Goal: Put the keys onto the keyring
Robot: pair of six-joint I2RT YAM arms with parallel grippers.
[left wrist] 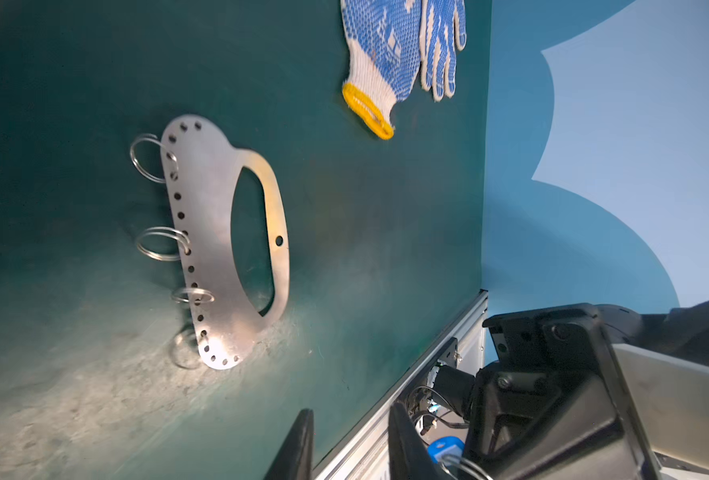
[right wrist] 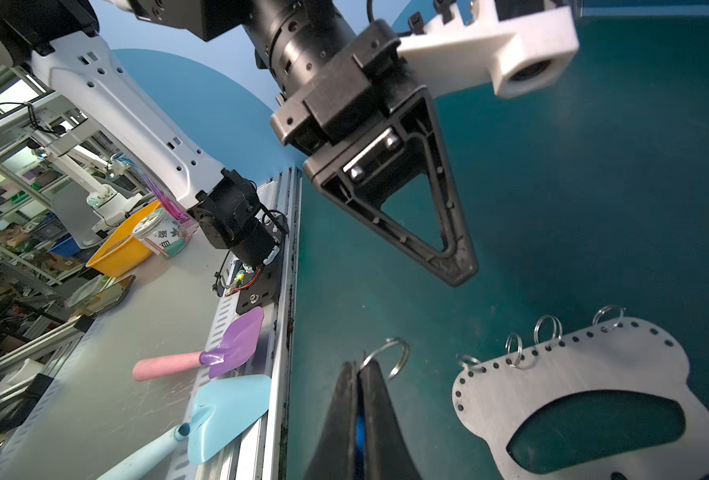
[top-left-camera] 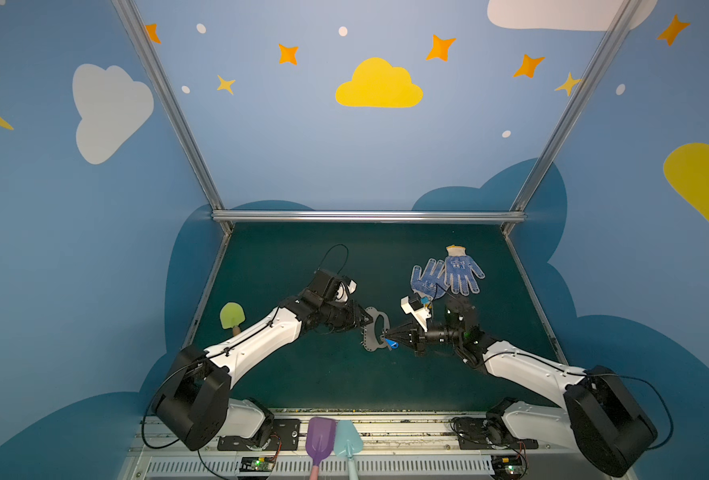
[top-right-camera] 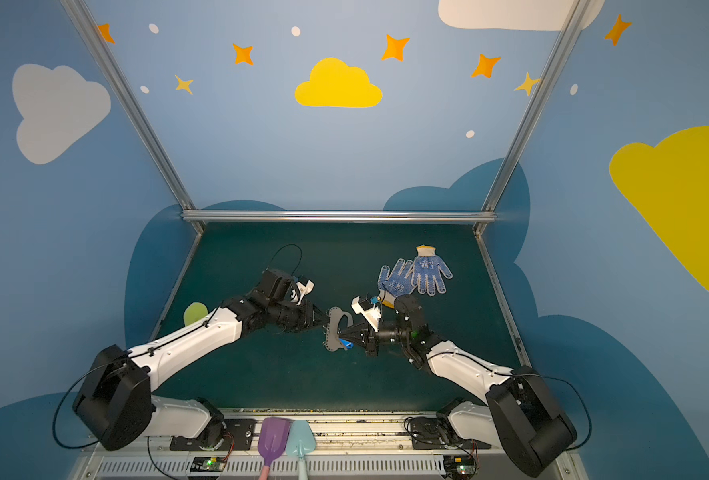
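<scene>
- The green tabletop (top-left-camera: 344, 382) carried everything, and judging by how things lay, the task was only partway done: the keys were picked up but nothing was threaded.
- The keyring (left wrist: 211, 249) lay flat about the middle of the tabletop. The four small rings (left wrist: 159, 243) along its hole-dotted edge were all bare of keys.
- The left claw (left wrist: 350, 415) stood spread and empty just beside the keyring, on the side toward the tabletop's left edge. It was not touching the keyring, and steadying it looked like work left for this claw.
- The right claw (right wrist: 361, 365) was pressed together, pinching the keys (top-left-camera: 391, 343) close by the keyring's side toward the tabletop's right edge.
- The keys sat between those jaws, with a sliver of the blue head showing. The silver key itself was too hidden to make out.
- Their own split ring (right wrist: 391, 339) stuck out past the claw tips and was joined to none of the keyring's rings or holes. Making that link was what remained.
</scene>
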